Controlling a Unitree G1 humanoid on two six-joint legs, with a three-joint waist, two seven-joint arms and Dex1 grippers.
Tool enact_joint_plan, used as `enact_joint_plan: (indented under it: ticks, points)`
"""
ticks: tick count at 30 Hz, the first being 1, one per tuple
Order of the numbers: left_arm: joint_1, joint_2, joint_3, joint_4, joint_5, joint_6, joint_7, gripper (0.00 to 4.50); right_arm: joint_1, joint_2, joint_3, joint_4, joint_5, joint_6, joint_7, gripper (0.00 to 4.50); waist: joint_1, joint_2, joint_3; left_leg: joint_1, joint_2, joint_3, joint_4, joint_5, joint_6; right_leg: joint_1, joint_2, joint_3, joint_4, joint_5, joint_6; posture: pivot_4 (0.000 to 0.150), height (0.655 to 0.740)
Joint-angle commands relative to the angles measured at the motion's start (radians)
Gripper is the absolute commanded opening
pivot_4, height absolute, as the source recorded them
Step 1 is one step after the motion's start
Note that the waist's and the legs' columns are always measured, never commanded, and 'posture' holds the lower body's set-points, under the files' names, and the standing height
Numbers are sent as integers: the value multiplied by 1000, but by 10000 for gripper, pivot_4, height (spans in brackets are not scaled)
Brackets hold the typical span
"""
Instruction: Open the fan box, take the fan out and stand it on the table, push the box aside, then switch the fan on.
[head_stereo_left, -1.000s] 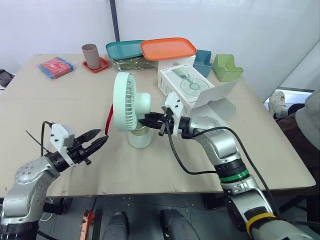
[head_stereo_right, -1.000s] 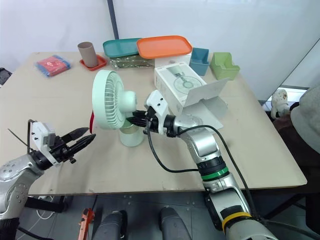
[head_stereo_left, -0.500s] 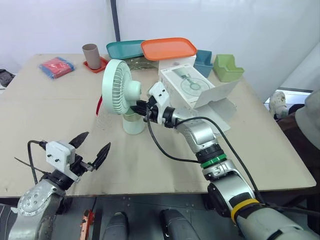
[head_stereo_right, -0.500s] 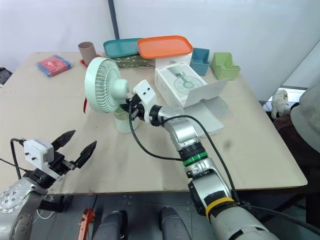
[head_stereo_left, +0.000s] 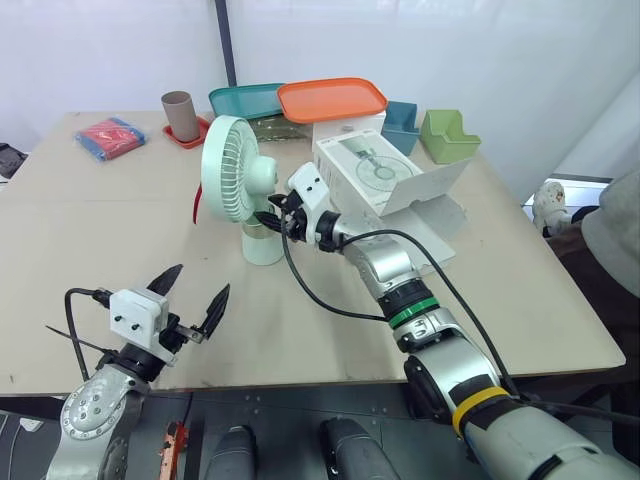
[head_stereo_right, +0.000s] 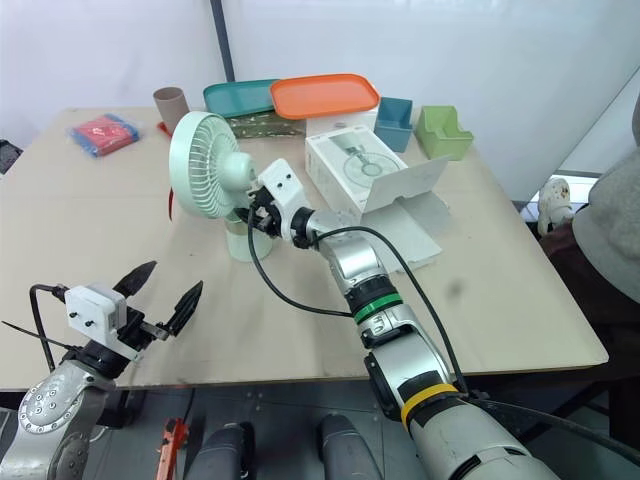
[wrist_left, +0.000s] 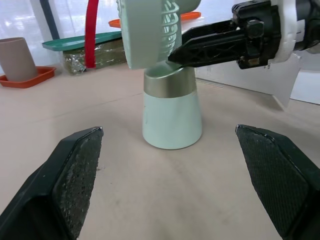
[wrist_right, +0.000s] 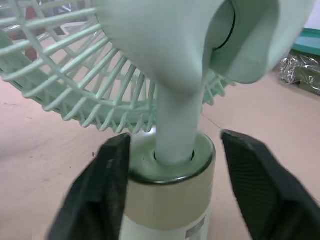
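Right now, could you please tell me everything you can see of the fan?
The fan is pale green plastic: a round caged head on a curved neck rising from a tapered base with a gold-looking band on top. A red strap hangs beside the head. It stands upright on the table. The right gripper, open, straddles the neck above the base; contact is unclear.

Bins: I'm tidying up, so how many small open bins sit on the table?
2: a blue bin behind the fan box, and a green bin beside it on its right. More may be hidden.
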Motion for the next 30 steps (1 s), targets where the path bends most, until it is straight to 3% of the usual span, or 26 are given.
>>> enact_joint_plan:
  ticks: [1, 2, 9, 15, 20, 24, 30]
  points:
    - [-4, 18, -27, 3, 15, -40, -23, 45000, -21, -15, -32, -78, 25, 15, 39, 39513, -1, 0, 0, 0, 0, 0, 0, 0, 0, 0, 0, 0, 0, 0, 0, 1500, 7400]
    - [-7, 18, -29, 5, 14, -40, -24, 45000, -16, -24, -35, -102, 33, 26, 50, 42477, -1, 0, 0, 0, 0, 0, 0, 0, 0, 0, 0, 0, 0, 0, 0, 1500, 7400]
    - [-52, 47, 22, 5, -59, -11, -45, 45000, 171, -204, -49, -573, 151, 222, 197, 42477, 8, 0, 0, -4, 0, 0, -1, 0, 0, -1, 0, 0, 0, -3, 3, 1500, 7400]
    - [-69, 91, 60, 17, -100, 4, -74, 45000, 339, -304, -88, -875, 212, 378, 161, 42477, 11, 0, 0, -4, 0, -1, -1, 0, -1, -1, 0, 0, 0, -5, 4, 1500, 7400]
    - [-90, 102, 56, 32, -113, 12, -83, 45000, 484, -274, -162, -1041, 242, 502, 6, 42477, 7, 0, 0, -2, 0, 0, -1, -1, -1, -1, 0, 0, 0, -5, 2, 1500, 7400]
    - [-98, 112, 62, 50, -129, 16, -94, 45000, 663, -333, -152, -1170, 262, 509, 27, 42477, 13, -2, -1, -1, -1, 0, -1, -1, -1, 0, -1, 1, 0, -5, 2, 1500, 7400]
    - [-101, 135, 69, 61, -162, 31, -117, 45000, 713, -346, -157, -1229, 296, 524, 14, 42477, 12, -2, -1, -1, -2, 2, 0, -1, -1, 1, -2, 3, 0, -6, 3, 1500, 7400]
